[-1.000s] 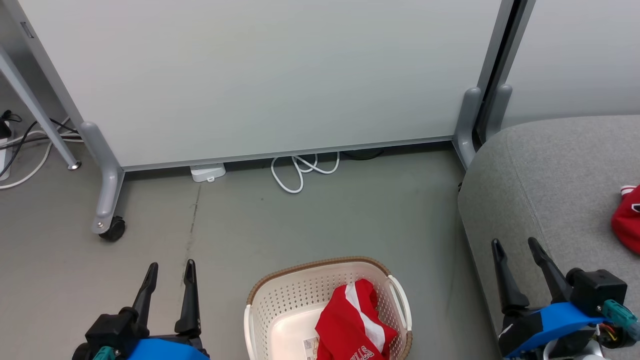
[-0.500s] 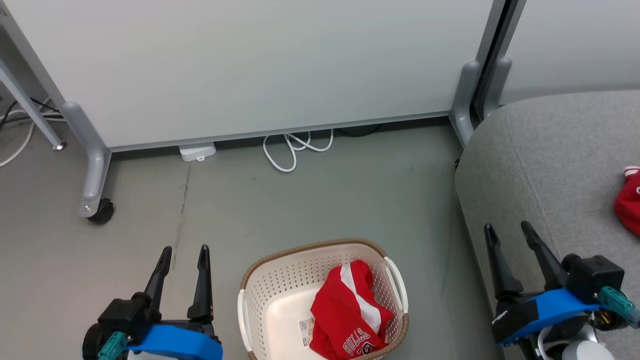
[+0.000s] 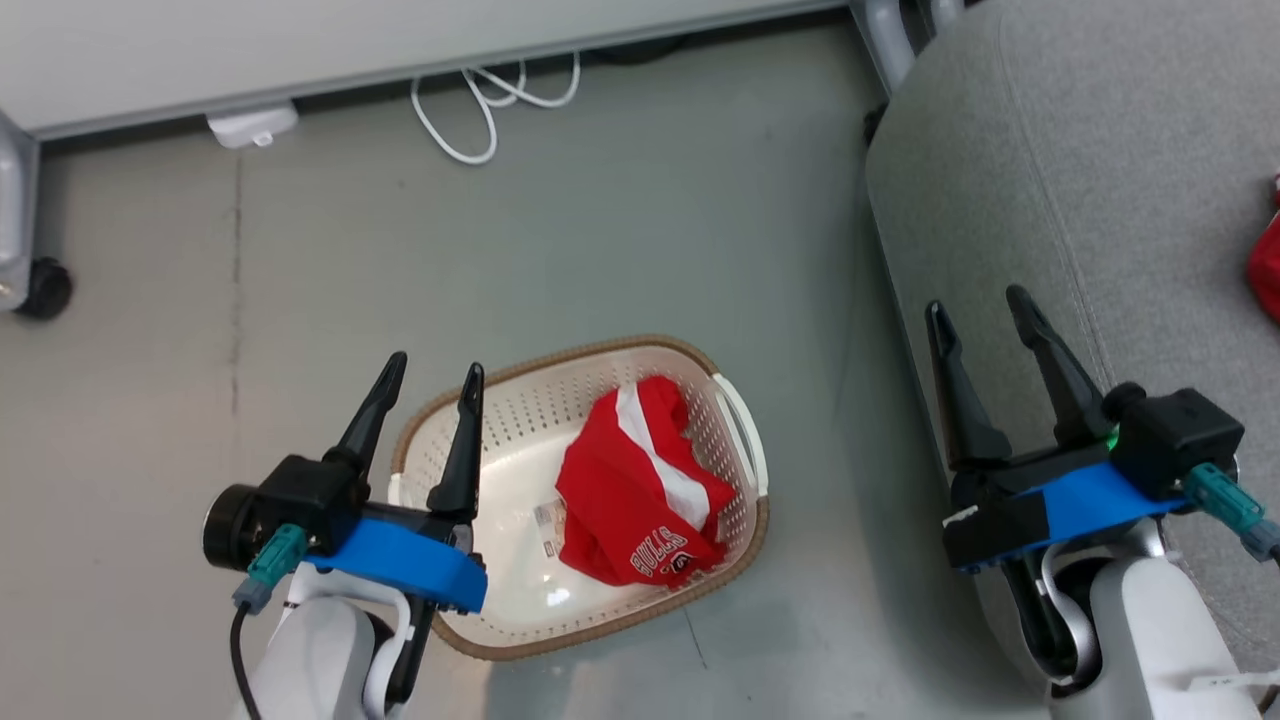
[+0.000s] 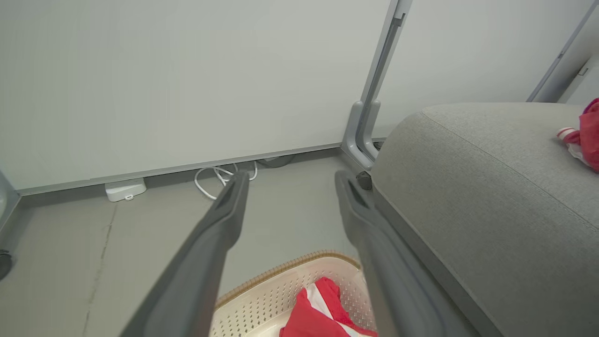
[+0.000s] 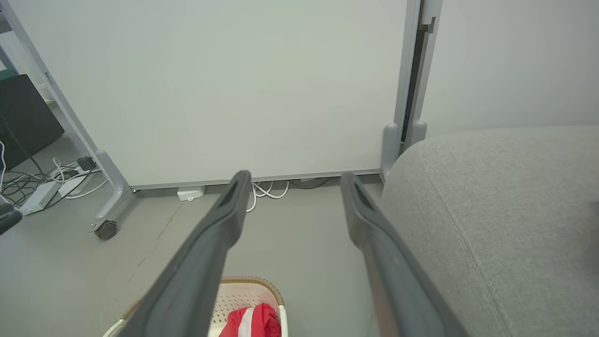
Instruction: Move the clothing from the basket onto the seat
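A cream-white perforated basket [image 3: 720,445] with a brown rim stands on the floor in the head view. Inside lies a crumpled red garment [image 3: 630,490] with a white stripe and "BULLS" lettering, also visible as the red garment [image 4: 318,318] and the red garment [image 5: 250,325] in the wrist views. My left gripper [image 3: 430,370] hovers open over the basket's left rim, holding nothing. Beside the grey seat [image 3: 1100,180], my right gripper [image 3: 975,300] is open and empty over its left edge. Another red garment [image 3: 1265,255] lies on the seat at the right edge.
A white partition panel [image 5: 224,84] on grey wheeled legs stands behind the basket. A white cable loop [image 3: 480,100] and a white adapter [image 3: 250,125] lie at its base. A caster wheel [image 3: 45,288] sits at the left. More cables [image 5: 47,178] lie far left.
The head camera has tilted down, so the whole picture has shifted up. Both open grippers sit higher in view, the left one now over the basket's left rim.
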You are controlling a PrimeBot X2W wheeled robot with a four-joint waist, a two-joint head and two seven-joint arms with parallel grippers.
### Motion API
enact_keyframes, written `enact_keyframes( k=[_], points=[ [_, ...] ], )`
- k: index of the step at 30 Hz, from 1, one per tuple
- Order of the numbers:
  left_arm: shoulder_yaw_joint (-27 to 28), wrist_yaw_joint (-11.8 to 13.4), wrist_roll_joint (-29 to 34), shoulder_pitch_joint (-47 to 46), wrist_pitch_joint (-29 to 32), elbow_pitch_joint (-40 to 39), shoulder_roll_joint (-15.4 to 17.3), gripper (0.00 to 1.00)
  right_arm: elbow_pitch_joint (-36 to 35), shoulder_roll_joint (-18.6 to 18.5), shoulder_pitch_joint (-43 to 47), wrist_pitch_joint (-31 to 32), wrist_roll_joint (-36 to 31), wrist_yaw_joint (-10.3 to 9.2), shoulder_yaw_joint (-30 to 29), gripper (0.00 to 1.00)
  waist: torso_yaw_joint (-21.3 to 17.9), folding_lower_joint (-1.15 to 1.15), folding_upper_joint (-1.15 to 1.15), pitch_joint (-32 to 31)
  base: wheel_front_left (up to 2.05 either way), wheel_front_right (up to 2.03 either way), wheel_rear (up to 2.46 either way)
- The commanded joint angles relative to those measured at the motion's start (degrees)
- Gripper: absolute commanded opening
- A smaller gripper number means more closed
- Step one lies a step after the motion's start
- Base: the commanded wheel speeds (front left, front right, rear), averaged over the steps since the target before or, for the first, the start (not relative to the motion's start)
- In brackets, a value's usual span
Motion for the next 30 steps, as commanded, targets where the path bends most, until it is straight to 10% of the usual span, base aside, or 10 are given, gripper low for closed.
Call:
enact_keyframes(
  k=[1, 13, 30],
  points=[
    [-0.83, -0.10, -0.36, -2.47, -0.27, 0.81, 0.61, 1.00, -0.51, 0.01, -1.87, -0.55, -0.13, 0.03, 0.48, 1.00, -3.98, -0.01, 0.00, 6.83, 0.00, 0.00, 0.00],
    [-11.85, -0.11, -2.51, -16.44, -0.28, 15.59, 3.49, 1.00, -2.40, 0.02, -8.95, -2.47, 1.15, 0.03, 3.69, 1.00, -8.59, -0.01, 0.00, 20.53, 0.00, 0.00, 0.00],
    [-21.30, -0.10, -12.29, -30.55, 1.25, 37.26, -1.67, 1.00, -3.81, 0.02, -11.90, -4.22, 2.58, 0.03, 7.25, 1.00, -11.10, -0.01, 0.00, 31.26, 0.00, 0.00, 0.00]
  ],
)
